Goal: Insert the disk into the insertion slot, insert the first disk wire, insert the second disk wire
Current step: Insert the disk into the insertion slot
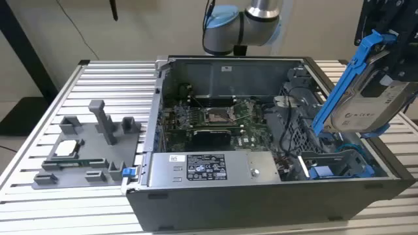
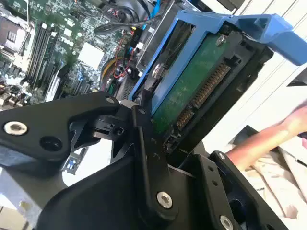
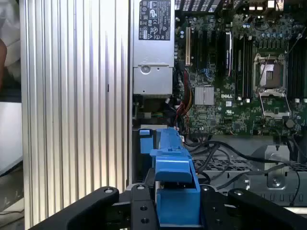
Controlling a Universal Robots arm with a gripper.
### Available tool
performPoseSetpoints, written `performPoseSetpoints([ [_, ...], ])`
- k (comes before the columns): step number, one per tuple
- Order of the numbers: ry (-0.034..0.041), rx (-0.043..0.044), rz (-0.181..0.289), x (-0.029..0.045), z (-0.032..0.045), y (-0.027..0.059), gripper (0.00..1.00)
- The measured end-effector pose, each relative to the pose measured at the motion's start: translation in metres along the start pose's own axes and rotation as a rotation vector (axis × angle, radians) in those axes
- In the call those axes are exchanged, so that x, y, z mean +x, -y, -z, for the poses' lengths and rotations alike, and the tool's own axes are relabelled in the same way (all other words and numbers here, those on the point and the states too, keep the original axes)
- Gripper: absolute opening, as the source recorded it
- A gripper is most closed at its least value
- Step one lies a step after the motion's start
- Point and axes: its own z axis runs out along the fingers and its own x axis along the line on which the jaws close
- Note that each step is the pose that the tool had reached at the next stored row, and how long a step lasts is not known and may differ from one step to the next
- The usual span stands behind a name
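Gripper: the black two-finger gripper (image 2: 172, 139) is closed on one end of the disk, with the caddy clamped between its fingers.
Disk: the flat silver-grey hard drive with a white label, framed by a bright blue plastic caddy (image 1: 365, 105), is held tilted in the air above the exterior view's right end of the open grey metal computer case (image 1: 261, 205).
Underside: a green circuit board and a row of connector pins are exposed in the second wrist view.
Handling: the disk is judged stiff, dense and smooth-faced. The caddy rails are judged slightly springy, and the board and pins fragile.
Hold: the blue side rails are best gripped, away from the connector.
Slot: the grey sheet-metal drive bay with bright blue rails (image 1: 336, 166) lies below the disk and appears unoccupied.
Beyond: a boxy silver power supply with a white sticker (image 1: 209, 169) and a green motherboard (image 1: 216, 117) are seen.
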Motion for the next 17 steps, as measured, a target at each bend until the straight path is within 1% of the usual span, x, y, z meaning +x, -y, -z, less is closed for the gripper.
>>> performPoseSetpoints([
  [8, 0.0007, -0.0001, 0.0, 0.0, -0.0012, 0.0, 0.0],
  [17, 0.0008, -0.0002, -0.006, 0.0015, -0.0086, 0.0008, 0.0],
])
